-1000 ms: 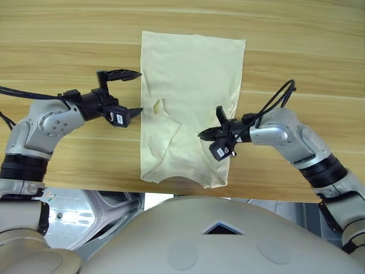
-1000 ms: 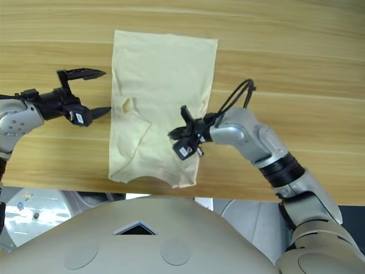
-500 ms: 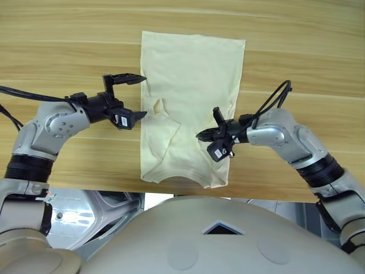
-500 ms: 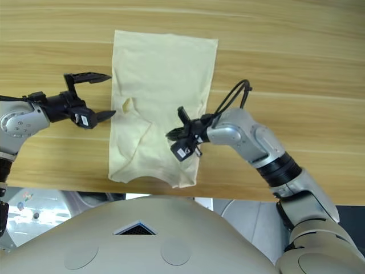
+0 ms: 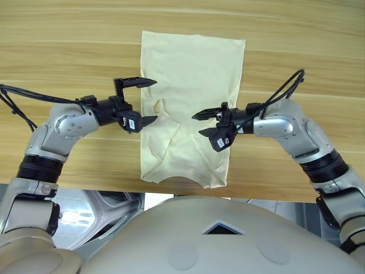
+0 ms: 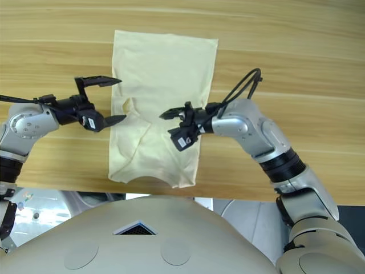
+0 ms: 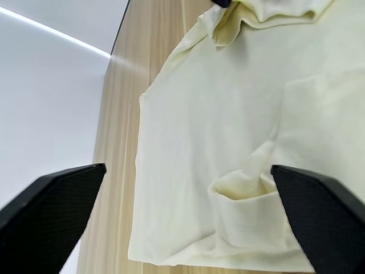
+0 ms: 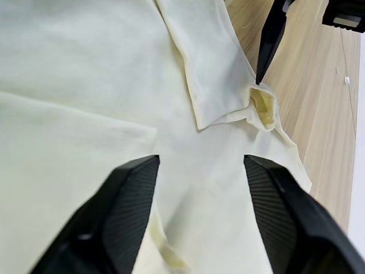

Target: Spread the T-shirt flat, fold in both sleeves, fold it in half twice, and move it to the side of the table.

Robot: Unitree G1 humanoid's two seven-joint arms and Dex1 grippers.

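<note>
A pale yellow T-shirt lies on the wooden table as a long rectangle with both sleeves folded in. Its collar end is near the table's front edge. My left gripper is open at the shirt's left edge, its fingers on either side of a puckered sleeve fold. My right gripper is open above the right middle of the shirt, holding nothing. In the right wrist view the sleeve fold lies beyond the open right gripper. In the left wrist view the open left gripper frames the shirt.
Bare wood stretches to the left and right of the shirt and behind it. The table's front edge runs just below the shirt's collar end. Cables loop off both wrists.
My left gripper has moved right, up to the shirt's left edge. My right gripper has turned, and its fingers now stand clearly apart over the shirt. The shirt has not moved.
</note>
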